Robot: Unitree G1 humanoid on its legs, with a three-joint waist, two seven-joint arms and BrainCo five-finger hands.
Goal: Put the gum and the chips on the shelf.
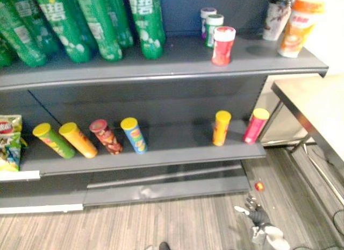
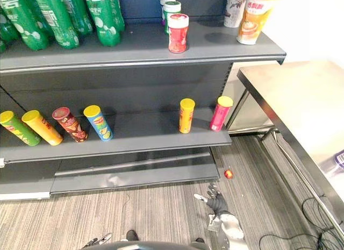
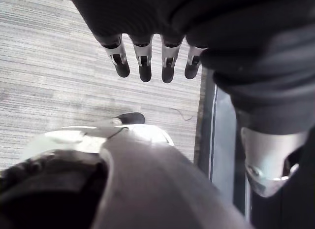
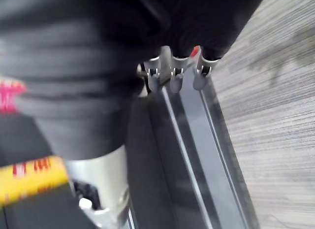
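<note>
Three gum jars stand on the upper shelf (image 1: pixel 161 67): a red one (image 1: pixel 223 44) in front, a green one (image 1: pixel 214 28) and a purple one (image 1: pixel 207 19) behind. On the lower shelf (image 1: pixel 161 150) several chip cans stand at the left (image 1: pixel 80 139). A yellow can (image 1: pixel 221 127) and a pink can (image 1: pixel 256 125) stand at its right end. My right hand (image 2: pixel 216 201) hangs low over the floor below the shelf's right end, open and holding nothing. My left hand (image 3: pixel 147 61) is down near the floor too, fingers straight and empty.
Green bottles (image 1: pixel 80 24) fill the upper shelf's left, and drink cups (image 1: pixel 293 27) stand at its right. A snack bag (image 1: pixel 9 142) sits at the lower shelf's left end. A steel table (image 2: pixel 301 99) stands to the right. A small red ball (image 2: pixel 228 174) lies on the floor.
</note>
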